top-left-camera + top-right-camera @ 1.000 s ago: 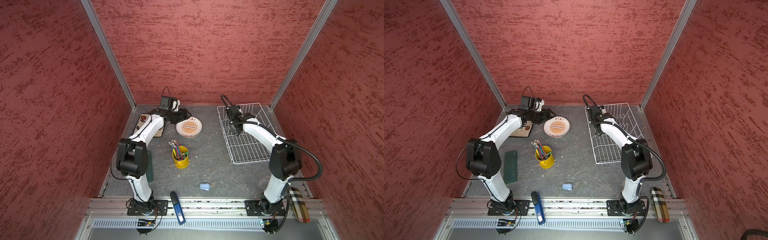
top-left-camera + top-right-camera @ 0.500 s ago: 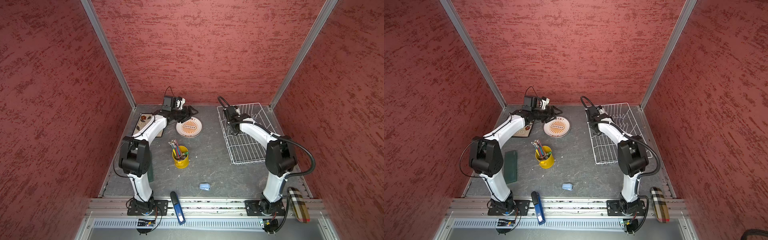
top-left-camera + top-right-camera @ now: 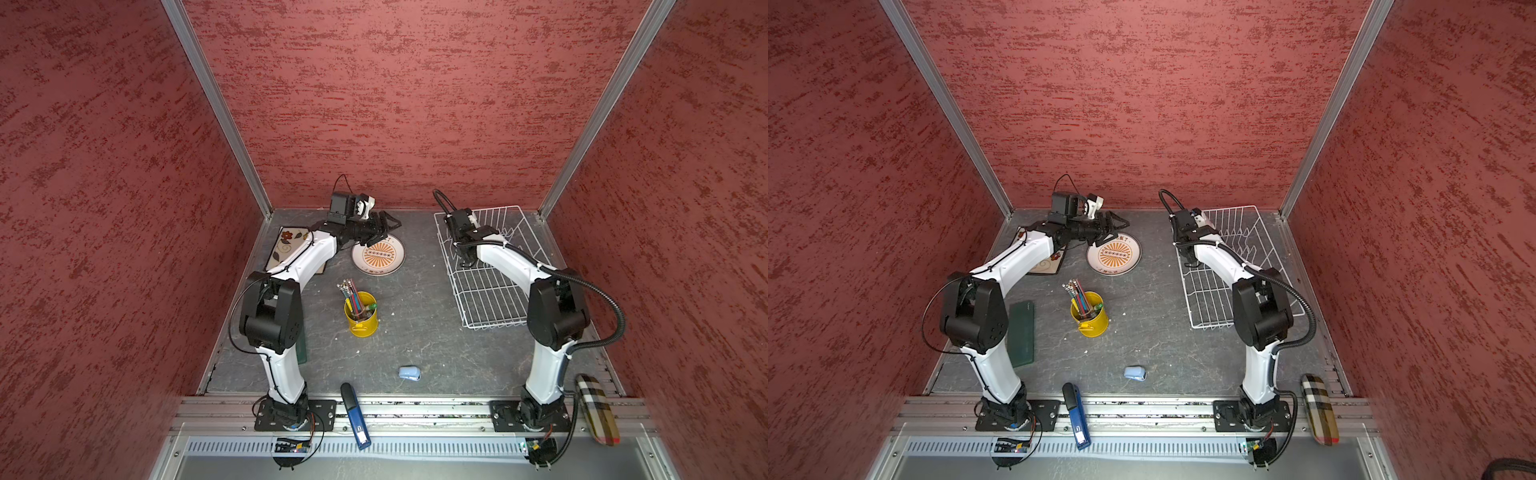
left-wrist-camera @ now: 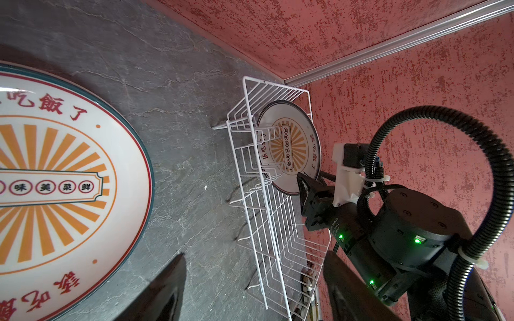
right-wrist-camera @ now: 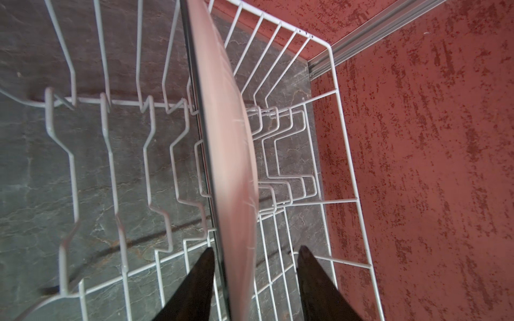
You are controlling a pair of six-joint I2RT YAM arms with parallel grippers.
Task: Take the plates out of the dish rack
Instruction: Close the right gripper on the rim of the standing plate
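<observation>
Dish rack (image 3: 486,299) sits on the right side of the counter (image 3: 419,332) in both top views, its far end near the back corner. We see one racked plate (image 4: 289,147) in it: round, orange sunburst, dark rim. It stands on edge btwn the prongs toward the rack's far end.

The right gripper (image 5: 256,248) is down inside the rack, astride that plate's rim w/ a finger on each side. In the right wrist view one finger (image 5: 197,283) is right at the plate's side, maybe touching; we can't tell. The other finger is clearly apart from the plate. So the jaws stand part-way apart and aren't clamped on it.

Two plates are out of the rack. The flat round plate (image 3: 378,259) lies face up at back-ctr of the counter, well apart from the rack. The square plate (image 3: 284,249) w/ flowers lies flat at back left, partly under the left arm.

The left gripper (image 3: 384,230) hangs by the flat round plate's far rim, jaws wide apart. The left wrist view shows bare counter btwn its fingers (image 4: 167,291).

Also on the counter: a yellow cup (image 3: 360,318) of pens near the ctr, in front of the flat round plate, and a small pale-blue item (image 3: 409,372) near the front.
</observation>
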